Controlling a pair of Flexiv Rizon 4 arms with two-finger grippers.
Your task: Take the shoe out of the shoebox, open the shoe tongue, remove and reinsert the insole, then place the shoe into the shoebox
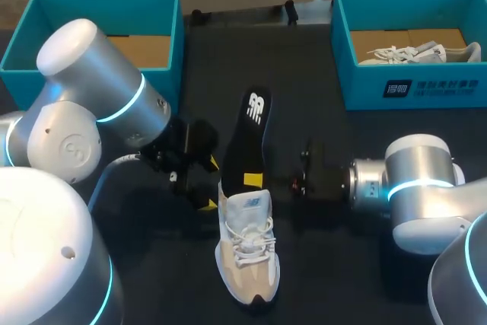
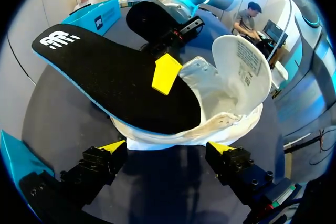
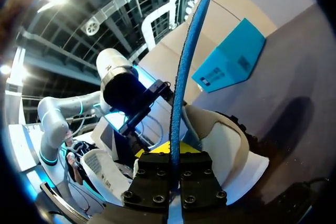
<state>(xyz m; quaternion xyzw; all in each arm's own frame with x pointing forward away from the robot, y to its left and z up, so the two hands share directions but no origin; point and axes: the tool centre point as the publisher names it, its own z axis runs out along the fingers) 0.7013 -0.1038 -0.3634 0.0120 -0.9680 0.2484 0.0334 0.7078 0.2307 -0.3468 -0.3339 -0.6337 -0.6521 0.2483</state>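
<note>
A white and beige shoe [image 1: 247, 253] lies on the dark table, toe towards the front edge. A black insole [image 1: 252, 138] slants up out of its heel opening. My right gripper [image 1: 253, 180] is shut on the insole's edge just above the opening. The right wrist view shows the blue-edged insole [image 3: 185, 72] edge-on, clamped in that gripper [image 3: 176, 148]. My left gripper [image 1: 211, 184] stands open at the left of the heel. In the left wrist view its tips [image 2: 168, 148] flank the heel of the shoe [image 2: 210, 114] without touching, under the insole [image 2: 115, 85]. The tongue [image 2: 244, 64] is folded up.
An open teal shoebox [image 1: 23, 39] with a brown floor stands at the back left, partly behind my left arm. A second teal box [image 1: 415, 89] at the back right holds another pale shoe [image 1: 418, 54]. Dark table shows between the boxes.
</note>
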